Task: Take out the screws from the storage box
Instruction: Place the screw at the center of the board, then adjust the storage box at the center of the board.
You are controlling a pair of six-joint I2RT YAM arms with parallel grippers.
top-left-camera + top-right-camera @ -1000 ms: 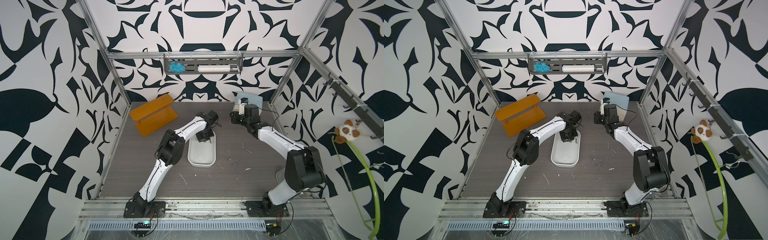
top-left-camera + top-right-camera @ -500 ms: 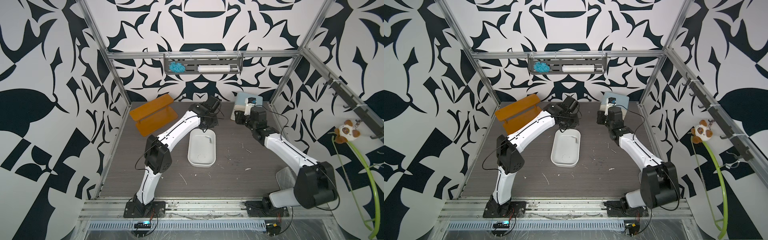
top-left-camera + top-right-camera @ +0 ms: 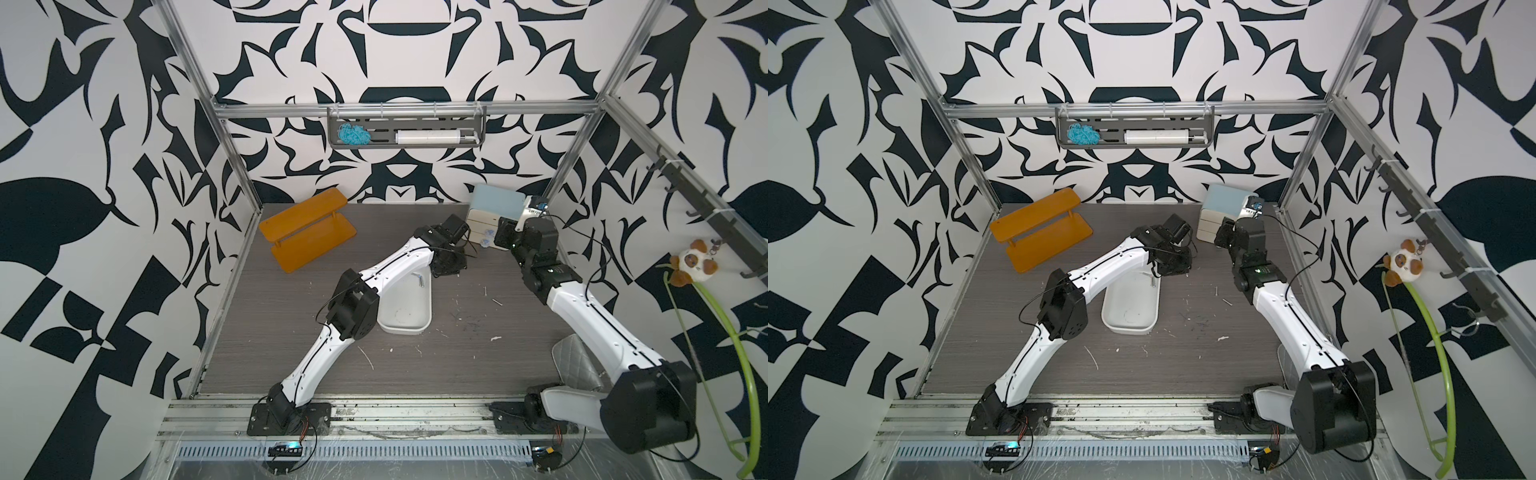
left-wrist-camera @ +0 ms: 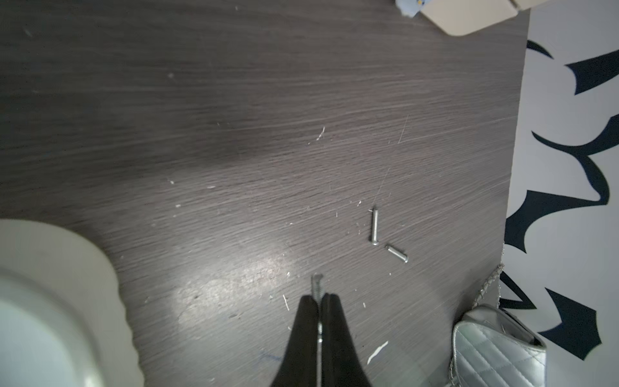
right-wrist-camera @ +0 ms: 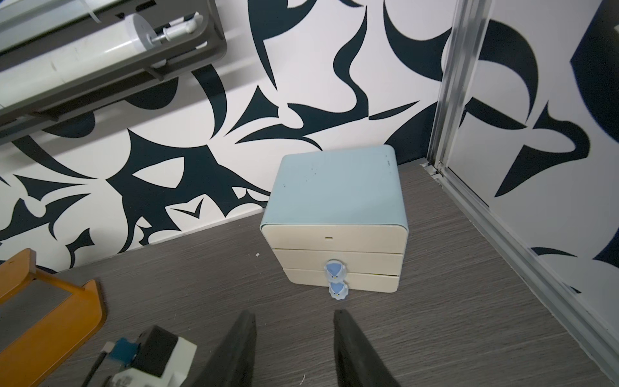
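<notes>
While the right gripper point(image 5: 294, 321) stands open, the left gripper point(image 4: 320, 301) pinches a thin, threaded silver screw point(image 4: 316, 283).

White storage box point(image 3: 405, 307) holds a screw point(image 3: 420, 280) — two screws point(image 4: 374, 226) lie loose outside it

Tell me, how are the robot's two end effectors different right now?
The left end effector is shut, pinching a screw; the right end effector is open and holds nothing. The left end effector points down at the table near the storage box; the right end effector faces the drawer cabinet. Both are black and tapered.
</notes>
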